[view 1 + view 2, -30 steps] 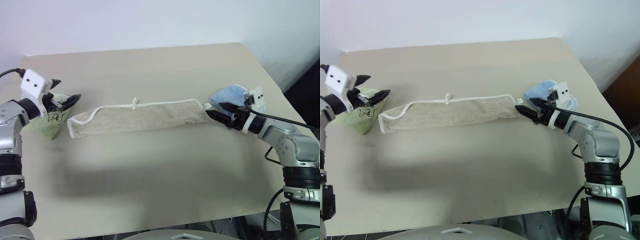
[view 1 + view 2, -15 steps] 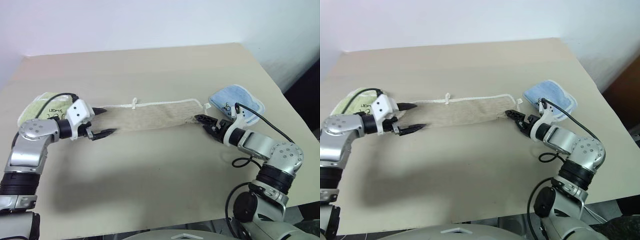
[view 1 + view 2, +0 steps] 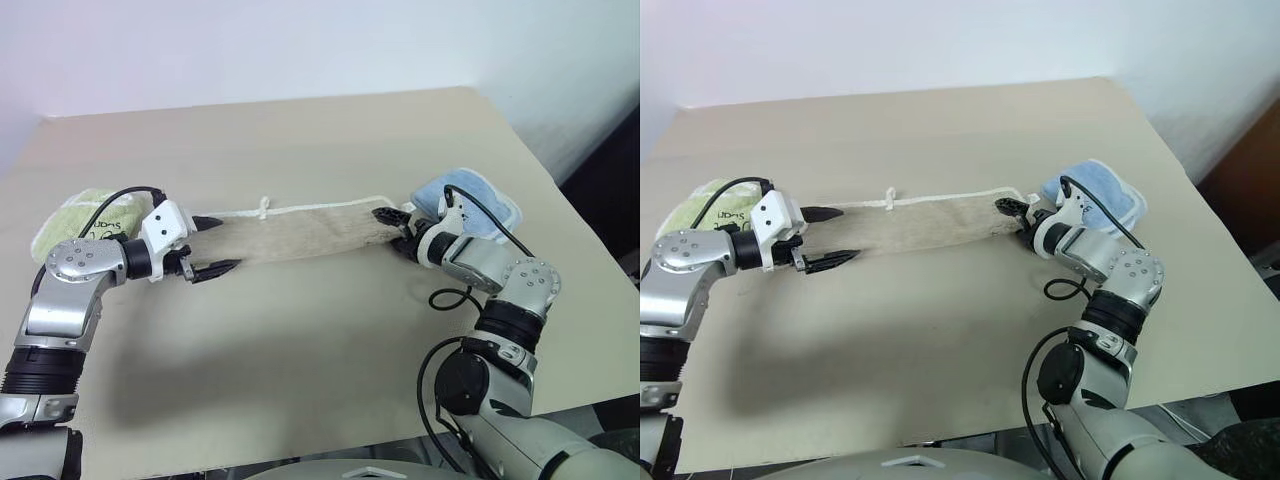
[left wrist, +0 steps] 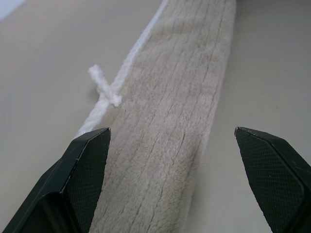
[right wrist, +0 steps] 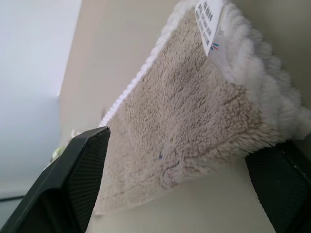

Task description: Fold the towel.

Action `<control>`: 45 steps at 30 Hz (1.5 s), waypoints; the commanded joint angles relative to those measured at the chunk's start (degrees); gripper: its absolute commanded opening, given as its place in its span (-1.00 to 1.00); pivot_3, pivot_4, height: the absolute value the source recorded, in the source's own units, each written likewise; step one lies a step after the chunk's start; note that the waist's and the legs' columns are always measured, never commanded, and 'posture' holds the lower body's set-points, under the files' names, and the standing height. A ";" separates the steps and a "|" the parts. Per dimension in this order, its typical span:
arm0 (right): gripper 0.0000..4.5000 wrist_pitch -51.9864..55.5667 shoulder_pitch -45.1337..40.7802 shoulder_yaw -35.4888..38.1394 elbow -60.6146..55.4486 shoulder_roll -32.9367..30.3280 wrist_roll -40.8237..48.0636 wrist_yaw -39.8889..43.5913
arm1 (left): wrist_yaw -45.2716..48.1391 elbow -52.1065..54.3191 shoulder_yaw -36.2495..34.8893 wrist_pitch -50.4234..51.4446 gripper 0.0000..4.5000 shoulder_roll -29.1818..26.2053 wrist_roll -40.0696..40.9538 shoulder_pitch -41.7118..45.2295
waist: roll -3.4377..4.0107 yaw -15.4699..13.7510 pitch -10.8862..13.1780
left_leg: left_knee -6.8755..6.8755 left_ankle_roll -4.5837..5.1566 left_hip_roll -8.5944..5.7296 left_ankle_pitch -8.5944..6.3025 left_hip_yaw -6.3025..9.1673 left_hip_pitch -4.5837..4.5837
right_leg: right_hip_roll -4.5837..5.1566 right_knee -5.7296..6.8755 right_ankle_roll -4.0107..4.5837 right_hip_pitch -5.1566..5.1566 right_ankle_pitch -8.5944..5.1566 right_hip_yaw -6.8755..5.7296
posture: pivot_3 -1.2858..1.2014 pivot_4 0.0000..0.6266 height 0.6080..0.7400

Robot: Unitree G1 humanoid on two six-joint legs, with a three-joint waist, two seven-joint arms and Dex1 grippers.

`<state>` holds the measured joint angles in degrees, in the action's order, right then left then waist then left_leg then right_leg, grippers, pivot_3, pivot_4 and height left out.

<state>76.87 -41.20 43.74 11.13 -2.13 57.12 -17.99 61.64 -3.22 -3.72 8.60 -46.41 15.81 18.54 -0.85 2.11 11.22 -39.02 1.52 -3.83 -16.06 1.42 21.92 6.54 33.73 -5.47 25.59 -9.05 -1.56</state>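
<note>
The towel (image 3: 300,232) is a beige terry strip with a white corded edge, lying left to right across the middle of the table. My left gripper (image 3: 222,244) is open at the towel's left end, one finger on each side of the strip; the cloth (image 4: 170,121) runs away between them. At the right end my right gripper (image 3: 393,232) is also open, its fingers either side of the towel's corner (image 5: 180,126). A white label (image 5: 209,22) hangs at that end. Neither gripper is closed on the cloth.
A light green towel (image 3: 85,215) with printed letters lies behind my left arm. A folded light blue towel (image 3: 475,200) sits just behind my right wrist. The tan table (image 3: 320,350) has bare surface in front of the towel, and its right edge is close to the blue towel.
My left gripper swung down from beside the green towel to straddle the towel's left end. My right gripper rolled and slid left onto the right end.
</note>
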 commanded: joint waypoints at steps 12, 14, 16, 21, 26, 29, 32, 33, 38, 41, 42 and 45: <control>-0.98 -7.39 -0.86 1.44 0.30 -4.93 2.68 -2.51 | -0.65 4.96 -0.41 1.04 0.92 1.34 1.86 -2.35 | 0.13 -0.04 0.06 | 0.37 0.02 0.11 -0.01 -0.07 0.61 | -0.11 -0.41 0.03 0.61 0.09 -0.08 | 0.03 -0.52 0.87; -0.98 -6.95 -0.78 1.24 -1.07 -6.63 3.70 -1.57 | -0.63 4.82 -0.43 0.94 0.92 1.46 1.69 -2.27 | 0.13 -0.04 0.06 | 0.45 0.02 0.12 -0.01 -0.08 0.60 | -0.10 -0.45 0.03 0.63 0.09 -0.07 | 0.03 -0.52 0.87; -0.98 -6.96 -0.88 0.54 -1.76 -8.91 3.83 -0.44 | -0.60 4.69 -0.51 0.84 0.92 1.50 1.62 -2.24 | 0.14 -0.16 0.07 | 0.48 0.03 0.12 -0.01 -0.08 0.61 | -0.10 -0.45 0.03 0.65 0.09 -0.07 | 0.03 -0.52 0.87; -0.98 -8.27 -2.91 -7.13 -4.27 -20.08 0.70 10.30 | -0.45 4.31 -0.67 0.33 0.92 1.38 1.48 -2.46 | 0.21 -0.90 0.11 | 0.48 0.04 0.11 -0.01 -0.12 0.61 | -0.10 -0.51 0.02 0.62 0.08 -0.08 | 0.03 -0.52 0.87; -0.98 -10.41 -2.12 -24.64 -12.92 -27.86 -4.93 25.68 | -0.70 4.10 -0.28 -0.04 0.92 1.86 1.19 -2.19 | 0.23 -0.87 0.12 | 0.55 0.05 0.26 -0.01 -0.20 0.56 | -0.25 -0.55 0.01 0.63 0.07 -0.07 | 0.03 -0.52 0.87; -0.98 -14.40 -1.54 -37.16 -18.54 -31.08 -10.28 35.45 | -0.97 3.97 0.12 -0.05 0.92 2.37 0.99 -1.79 | 0.22 -1.13 0.12 | 0.57 0.05 0.40 -0.01 -0.20 0.54 | -0.41 -0.57 0.01 0.64 0.07 -0.07 | 0.03 -0.52 0.87; -0.98 -19.72 -1.83 -48.24 -20.94 -31.96 -16.82 42.86 | -1.20 3.86 0.47 -0.02 0.92 2.82 0.91 -1.37 | 0.21 -1.27 0.12 | 0.57 0.04 0.44 -0.01 -0.20 0.56 | -0.44 -0.59 0.02 0.66 0.07 -0.08 | 0.03 -0.52 0.87; -0.98 -21.55 -2.33 -51.56 -20.71 -31.35 -19.30 44.20 | -1.32 3.87 0.56 0.02 0.92 3.01 0.87 -1.29 | 0.19 -1.32 0.12 | 0.57 0.04 0.44 -0.01 -0.20 0.56 | -0.44 -0.61 0.02 0.64 0.07 -0.08 | 0.03 -0.52 0.87; -0.98 -29.47 -3.61 -63.12 -16.50 -28.58 -30.16 49.91 | -2.66 5.51 0.33 0.92 0.92 4.26 1.25 -1.88 | 0.18 -1.44 0.12 | 0.57 0.03 0.41 -0.01 -0.21 0.59 | -0.40 -0.64 0.03 0.68 0.08 -0.08 | 0.03 -0.52 0.87; -0.98 -31.87 -3.70 -64.19 -14.05 -26.53 -33.48 50.79 | -3.82 6.94 -0.45 1.73 0.92 4.59 1.81 -3.12 | 0.18 -1.51 0.12 | 0.57 0.01 0.40 -0.01 -0.20 0.64 | -0.39 -0.63 0.04 0.73 0.09 -0.08 | 0.03 -0.52 0.87; -0.98 -31.92 -3.76 -63.59 -13.28 -25.77 -33.83 50.75 | -4.20 7.47 -0.69 1.99 0.92 4.64 2.03 -3.59 | 0.18 -1.50 0.12 | 0.57 0.01 0.38 -0.01 -0.20 0.64 | -0.36 -0.63 0.04 0.73 0.09 -0.07 | 0.03 -0.52 0.87; -0.68 -31.01 -2.88 -61.85 -14.03 -25.31 -33.02 53.12 | -5.36 9.83 -1.52 3.18 0.92 4.87 2.88 -5.52 | 0.17 -1.48 0.12 | 0.58 0.00 0.36 -0.02 -0.20 0.64 | -0.32 -0.63 0.06 0.75 0.10 -0.06 | 0.03 -0.52 0.87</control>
<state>46.21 -43.53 -20.94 -0.97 -27.51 23.57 33.52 57.05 3.68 -3.25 11.24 -41.64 17.08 13.71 -0.68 0.63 11.34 -38.42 1.52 -3.47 -16.08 1.22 22.56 6.21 33.10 -5.41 26.36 -8.96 -1.63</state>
